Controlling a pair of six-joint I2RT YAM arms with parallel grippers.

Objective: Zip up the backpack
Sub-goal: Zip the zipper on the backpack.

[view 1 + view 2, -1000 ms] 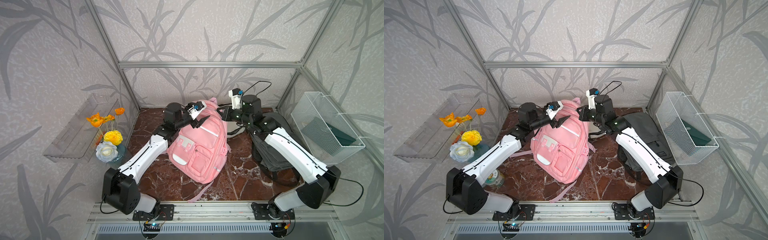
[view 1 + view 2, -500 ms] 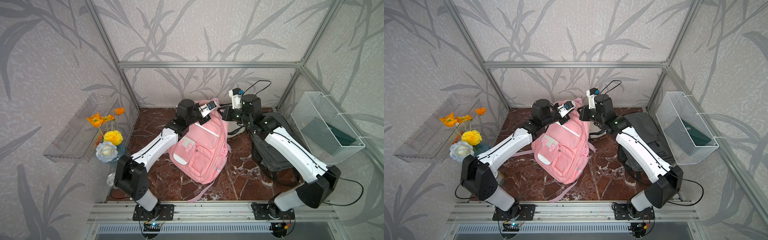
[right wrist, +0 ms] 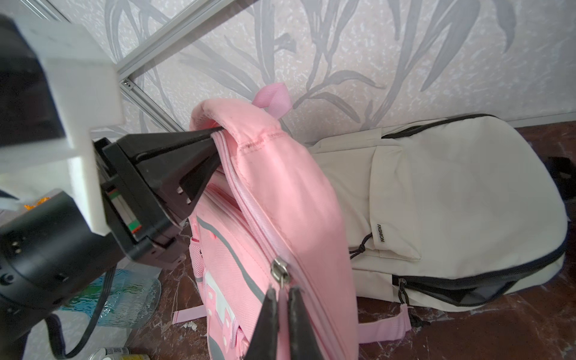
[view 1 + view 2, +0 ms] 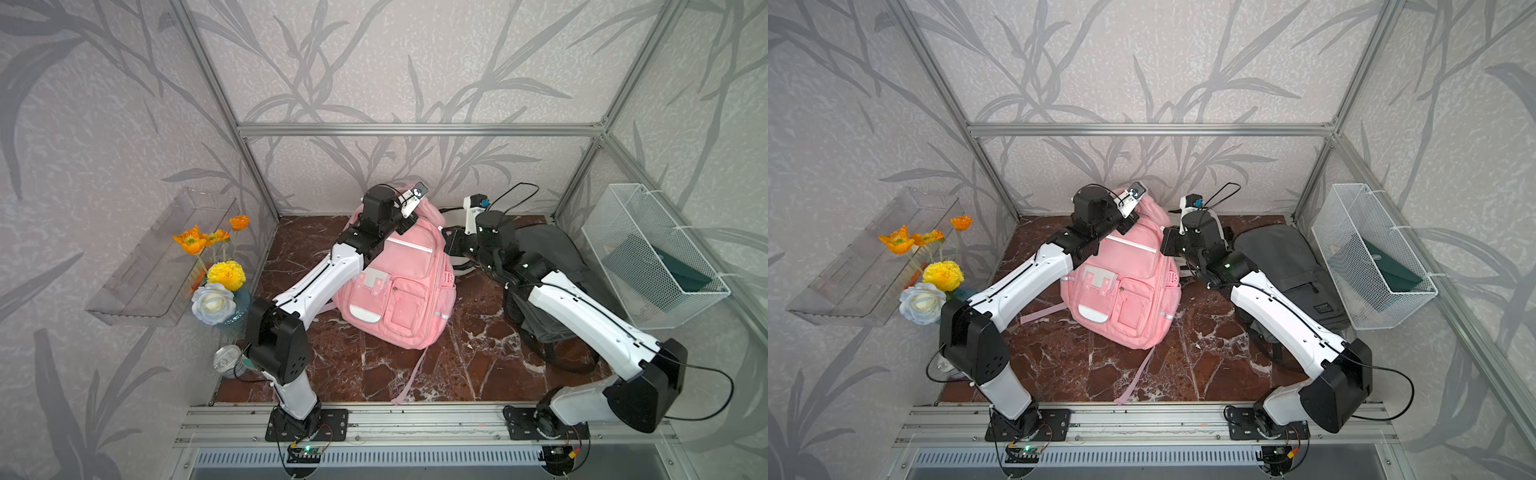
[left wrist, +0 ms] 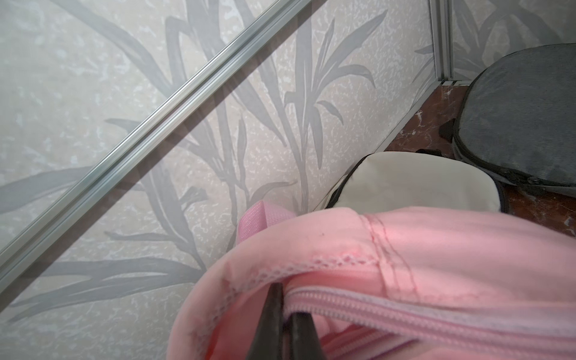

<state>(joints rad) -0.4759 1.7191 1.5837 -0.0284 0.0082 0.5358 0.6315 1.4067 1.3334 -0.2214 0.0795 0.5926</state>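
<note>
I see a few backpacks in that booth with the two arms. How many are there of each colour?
Pink fabric backpack: 1
Dark grey fabric backpack: 1
Cream fabric backpack with black trim: 1
Total: 3

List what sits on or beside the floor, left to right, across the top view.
shelf → flowers → pink backpack → grey backpack → basket
</note>
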